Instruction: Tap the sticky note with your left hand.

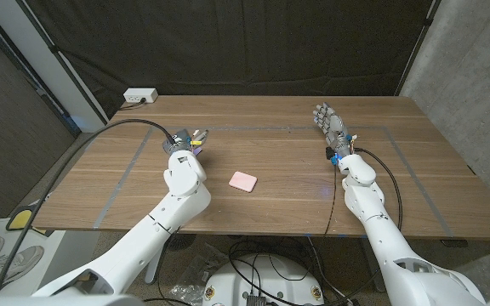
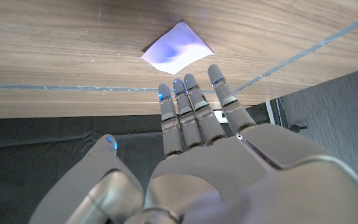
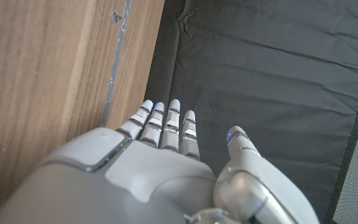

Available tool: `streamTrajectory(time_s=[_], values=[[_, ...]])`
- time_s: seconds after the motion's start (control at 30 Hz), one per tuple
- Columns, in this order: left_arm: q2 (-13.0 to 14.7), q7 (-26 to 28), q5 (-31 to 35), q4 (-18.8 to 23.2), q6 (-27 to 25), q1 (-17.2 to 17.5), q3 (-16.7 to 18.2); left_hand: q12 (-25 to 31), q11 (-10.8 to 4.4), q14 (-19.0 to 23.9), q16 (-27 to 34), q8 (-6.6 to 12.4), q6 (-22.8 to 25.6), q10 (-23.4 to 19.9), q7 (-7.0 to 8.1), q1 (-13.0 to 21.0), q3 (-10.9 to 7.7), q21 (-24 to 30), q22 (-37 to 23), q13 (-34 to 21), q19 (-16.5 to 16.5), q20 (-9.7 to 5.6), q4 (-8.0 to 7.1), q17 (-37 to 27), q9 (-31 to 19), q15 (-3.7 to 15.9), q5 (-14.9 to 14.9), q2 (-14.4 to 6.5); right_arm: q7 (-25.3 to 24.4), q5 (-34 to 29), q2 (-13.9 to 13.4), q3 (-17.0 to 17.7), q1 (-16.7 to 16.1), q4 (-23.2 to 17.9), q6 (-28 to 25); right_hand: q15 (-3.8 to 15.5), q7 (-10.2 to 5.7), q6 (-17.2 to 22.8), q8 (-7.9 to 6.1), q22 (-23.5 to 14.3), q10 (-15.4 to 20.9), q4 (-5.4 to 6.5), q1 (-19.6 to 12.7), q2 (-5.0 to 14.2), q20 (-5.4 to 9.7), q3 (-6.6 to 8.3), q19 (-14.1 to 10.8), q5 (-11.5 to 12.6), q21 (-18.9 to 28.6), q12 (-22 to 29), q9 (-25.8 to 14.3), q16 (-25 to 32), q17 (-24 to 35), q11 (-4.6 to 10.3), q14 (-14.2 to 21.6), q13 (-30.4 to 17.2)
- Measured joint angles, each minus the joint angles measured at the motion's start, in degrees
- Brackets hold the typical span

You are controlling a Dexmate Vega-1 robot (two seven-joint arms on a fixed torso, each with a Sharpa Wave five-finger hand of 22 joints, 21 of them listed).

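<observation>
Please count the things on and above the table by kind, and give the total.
Sticky note: 1, pink
Robot hands: 2, the left hand and the right hand
White power strip, at the far left corner: 1
Total: 4

In the head view the left hand (image 1: 187, 141) is mostly hidden behind its own wrist, so how its fingers lie cannot be told there. In the left wrist view the sticky note (image 2: 176, 51) looks washed out, its colour unclear. A white box (image 1: 139, 97) at the table's (image 1: 270, 200) far corner is a power strip.
</observation>
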State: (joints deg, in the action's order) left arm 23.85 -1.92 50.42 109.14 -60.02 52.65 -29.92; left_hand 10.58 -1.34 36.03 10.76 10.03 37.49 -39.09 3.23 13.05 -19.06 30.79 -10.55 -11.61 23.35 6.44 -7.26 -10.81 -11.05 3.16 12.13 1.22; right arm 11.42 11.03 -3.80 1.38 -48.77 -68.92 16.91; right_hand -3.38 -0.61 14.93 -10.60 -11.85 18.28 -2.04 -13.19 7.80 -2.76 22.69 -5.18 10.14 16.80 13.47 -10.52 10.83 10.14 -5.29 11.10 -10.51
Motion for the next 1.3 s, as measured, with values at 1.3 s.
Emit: streamTrajectory(time_s=[1.3], values=[[-2.05, -1.84, -42.48, -9.72, 58.09, 8.93, 28.35, -0.65, -1.85, -28.49, -1.04, -0.1, -34.13, 29.43, 2.24, 1.2, 0.63, -9.06, -0.1, 0.97, -16.63, -7.92, 0.64, 0.7, 0.67, -0.95, 0.0, -3.16, -8.36, -5.44, 1.78, -4.23, -8.48, -14.47, -5.97, 0.21, 0.0, 0.0, 0.0, 0.0, 0.24, 0.79, 1.89, -1.44, 0.21, -0.8, 0.22, 0.0, 0.0, -0.44, 0.0, -0.24, 0.14, -0.23, -0.21, 0.0]])
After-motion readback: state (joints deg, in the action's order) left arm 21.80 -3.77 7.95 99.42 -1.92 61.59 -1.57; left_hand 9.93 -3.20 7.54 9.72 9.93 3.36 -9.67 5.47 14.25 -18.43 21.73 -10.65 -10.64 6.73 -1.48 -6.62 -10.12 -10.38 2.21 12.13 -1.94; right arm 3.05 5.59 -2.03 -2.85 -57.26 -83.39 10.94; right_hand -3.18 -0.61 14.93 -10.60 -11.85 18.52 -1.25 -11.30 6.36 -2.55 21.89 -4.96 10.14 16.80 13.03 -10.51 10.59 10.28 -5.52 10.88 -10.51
